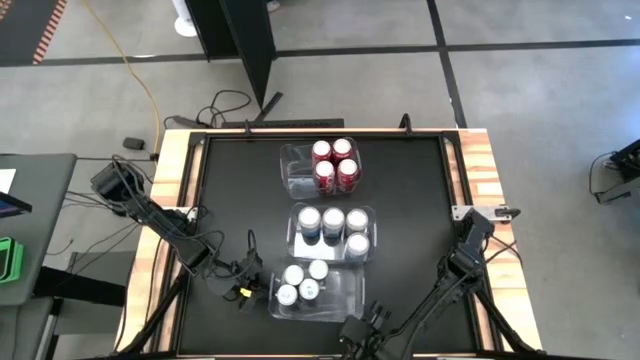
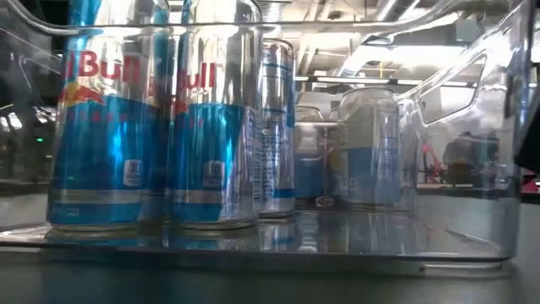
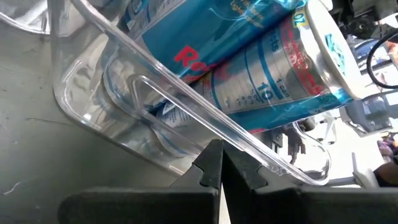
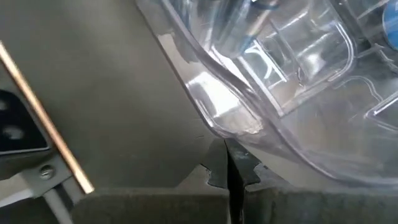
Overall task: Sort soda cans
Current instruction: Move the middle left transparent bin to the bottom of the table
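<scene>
Three clear bins stand in a row down the middle of the black table. The far bin (image 1: 296, 168) holds several red cans (image 1: 334, 164). The middle bin (image 1: 296, 240) holds several dark blue cans (image 1: 333, 227). The near bin (image 1: 342, 296) holds four light blue cans (image 1: 301, 282), upright on its floor; the low view shows these light blue cans (image 2: 101, 127) too. My left gripper (image 1: 248, 287) is shut by the near bin's left wall. My right gripper (image 1: 358, 330) is shut at that bin's near right corner. My left gripper (image 3: 221, 169) has its shut fingertips right at the near bin's left wall, just under the rim (image 3: 205, 118), coming level from the table's left. I cannot tell whether they touch it. My right gripper (image 4: 230, 169) points its shut fingertips at the bin's rounded bottom corner (image 4: 239, 121); whether they touch cannot be told.
Bare black table lies on both sides of the bin row. A raised wooden frame (image 1: 478, 170) rims the table. Cables (image 1: 215, 250) trail over the table's left near part beside my left arm.
</scene>
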